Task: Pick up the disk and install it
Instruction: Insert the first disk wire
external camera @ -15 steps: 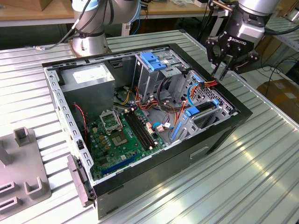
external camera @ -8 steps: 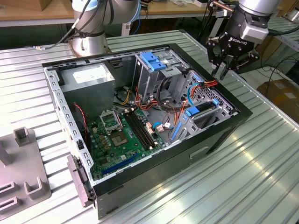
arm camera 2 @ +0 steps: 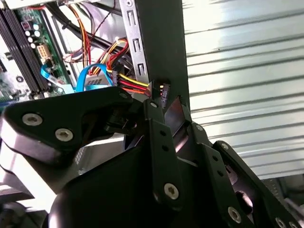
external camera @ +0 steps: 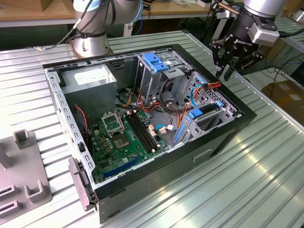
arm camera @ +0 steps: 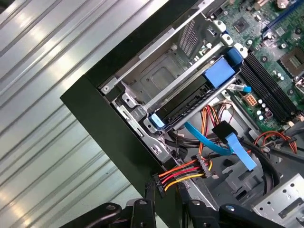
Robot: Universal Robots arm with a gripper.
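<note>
1. Nearest me, a grey fixture [external camera: 26,187] rests on the ribbed metal table [external camera: 247,190], close to the computer case [external camera: 228,133], off its end on the exterior view's left.
2. The computer case lies open-topped on that table, and a green motherboard [external camera: 121,137] covers much of its floor.
3. The disk [external camera: 203,116] sits inside the case, in the drive bay [external camera: 223,107] at the corner toward the exterior view's right. In the first wrist view the disk [arm camera: 190,99] lies between the bay's grey rails, with its blue carrier showing at both ends.
4. Just past that bay, red, yellow and black wires end in a power plug [arm camera: 159,183] at the case's rim.
5. The gripper [external camera: 225,75] hangs over that rim, just above the plug, with its jaws standing apart.
6. Toward the case's far side, a blue handle block [external camera: 156,61] tops a grey metal cage, and a power supply [external camera: 90,80] fills the far corner.
7. Beyond the case stands the arm's base [external camera: 90,42].
</note>
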